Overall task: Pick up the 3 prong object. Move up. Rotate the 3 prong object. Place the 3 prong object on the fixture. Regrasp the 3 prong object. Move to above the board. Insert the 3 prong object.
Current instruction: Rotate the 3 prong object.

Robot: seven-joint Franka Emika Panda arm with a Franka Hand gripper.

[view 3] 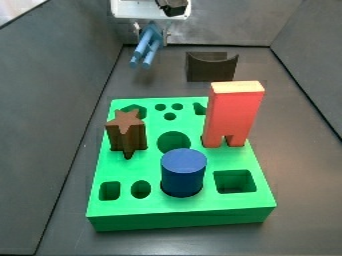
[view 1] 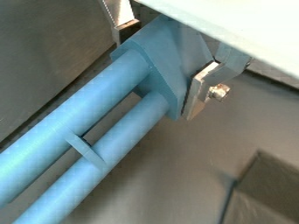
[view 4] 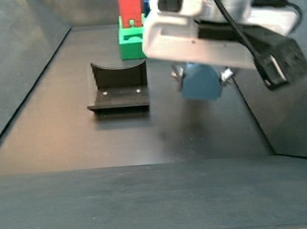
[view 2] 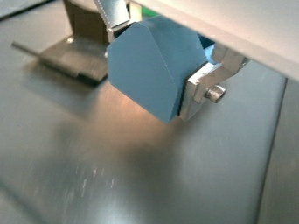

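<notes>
So right up close, the tool (view 1: 176, 74) has its flat silver fingers (view 1: 205, 80) clamped on the wide end of the slim grey-blue plastic 3 prong object (view 1: 100, 131), and you can see that in both wrist views. The long parallel prongs run away from the fingers, with a thin crossbar tying them together partway along. From the end-on wrist view the piece (view 2: 152, 70) just looks like a blue tapered slab sitting between the plates.

In a side view the tool (view 4: 200, 79) hangs in the air above the dark surface (view 4: 119, 139), the blue piece (view 4: 202, 83) poking out underneath it, clear of the floor. Just beside it sits the small dark brown-black fixture (view 4: 117, 87) with the curved notch on top, apart from the piece, nothing resting on it.

Farther back is the big bright green board (view 3: 181, 165) with shaped holes. It's carrying a tall red block (view 3: 233, 112), a dark blue cylinder (view 3: 183, 172) and a brown star-shaped peg (view 3: 126, 130). The tool is well away from the board.
</notes>
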